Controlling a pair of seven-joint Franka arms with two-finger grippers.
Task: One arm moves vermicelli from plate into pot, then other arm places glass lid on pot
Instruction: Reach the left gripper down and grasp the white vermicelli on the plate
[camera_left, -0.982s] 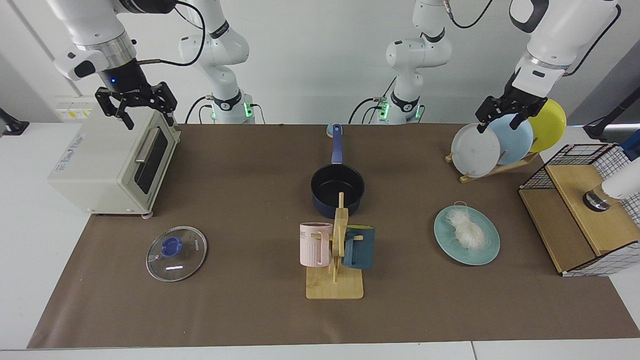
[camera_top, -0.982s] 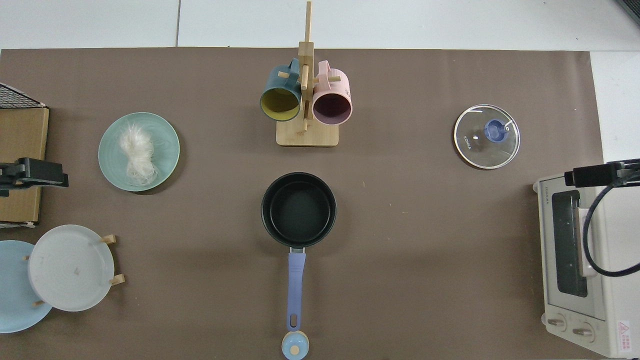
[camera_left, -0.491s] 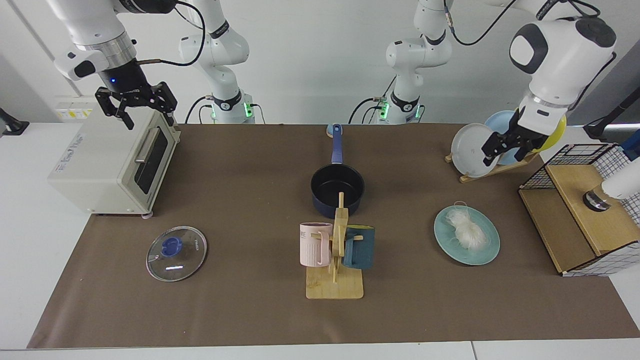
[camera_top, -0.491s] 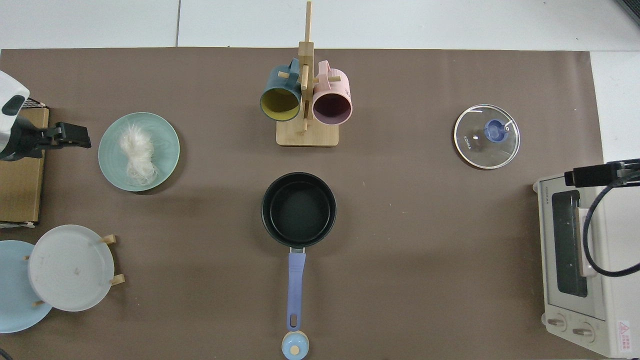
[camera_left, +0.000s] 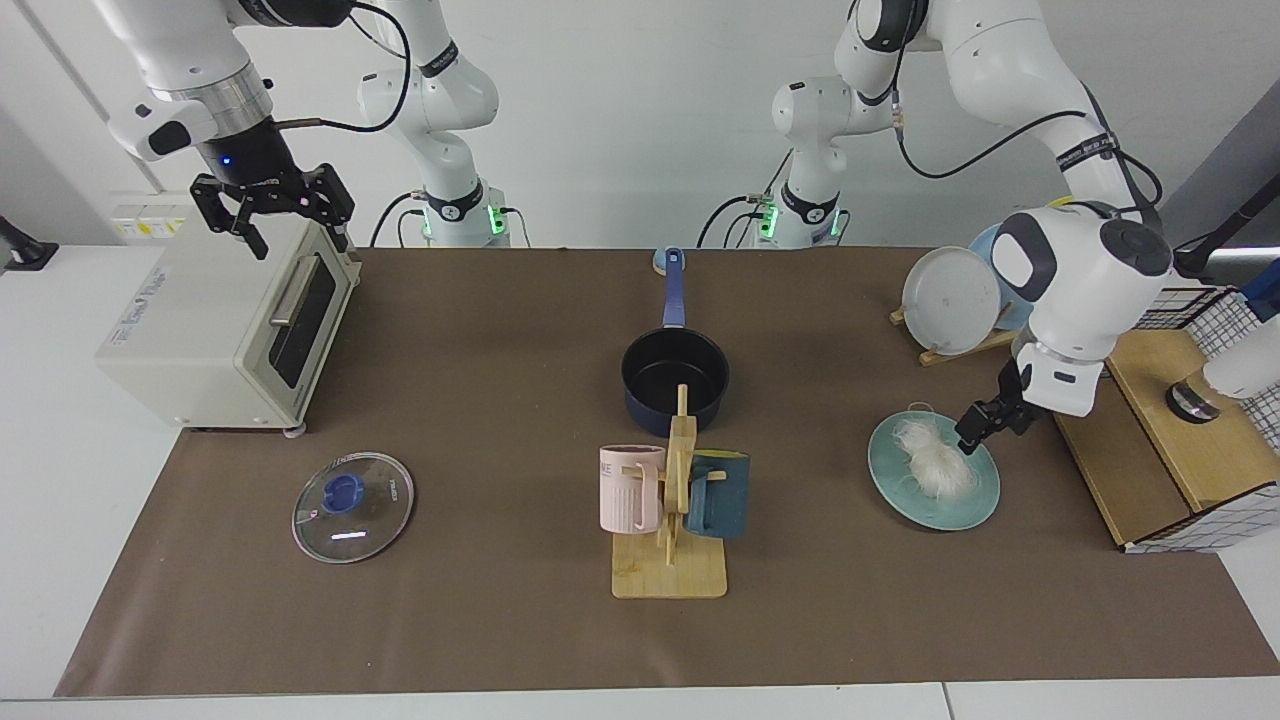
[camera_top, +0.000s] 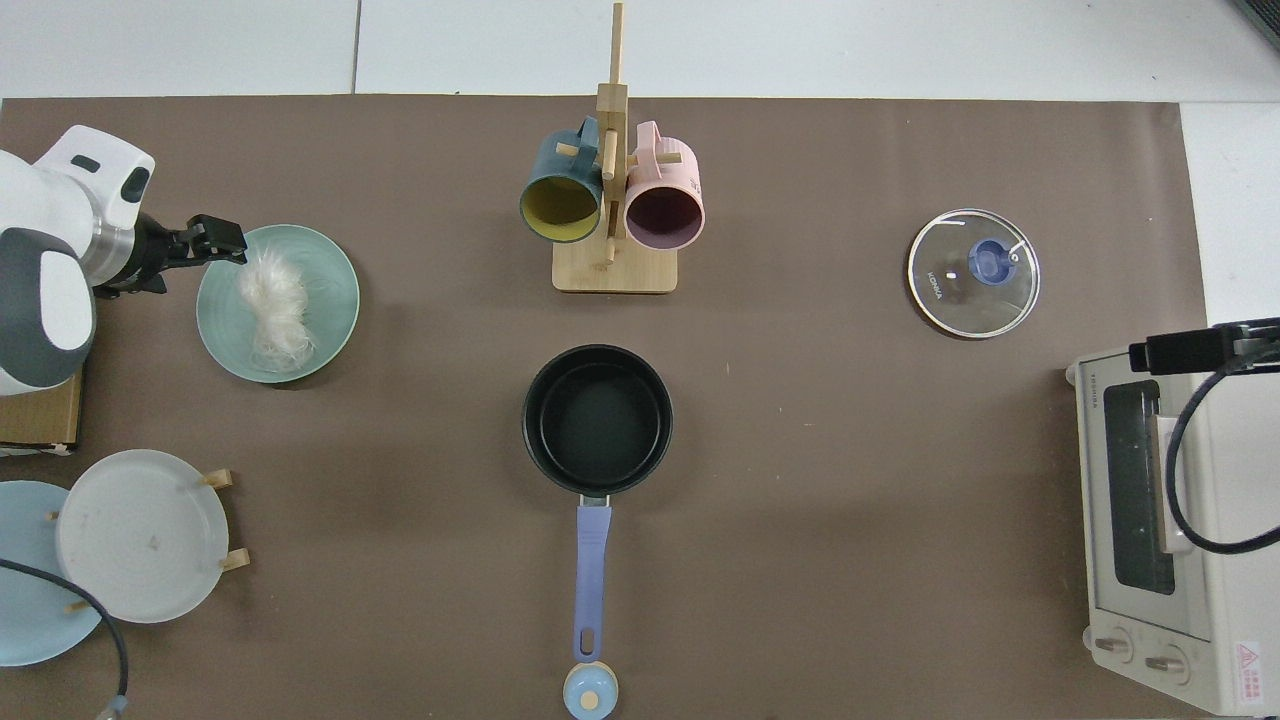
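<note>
Facing view | left gripper (camera_left: 975, 428) over plate (camera_left: 975, 505) rim beside vermicelli (camera_left: 935, 462); finger spread unclear | right gripper (camera_left: 272, 205) waits, spread, above toaster oven (camera_left: 200, 320)

Surfaces: matt brown table cover (camera_left: 480, 620), mostly smooth items on it.
Vermicelli (camera_left: 935, 462) wispy, translucent white threads on a smooth, satin teal plate (camera_left: 905, 500). Pot (camera_left: 675, 378) dark enamel-like outside, matt black inside. Glass lid (camera_left: 352, 506) clear, glossy, metal rim. Mug rack (camera_left: 672, 560) pale bare wood. Toaster oven (camera_left: 215, 320) cream painted metal.
</note>
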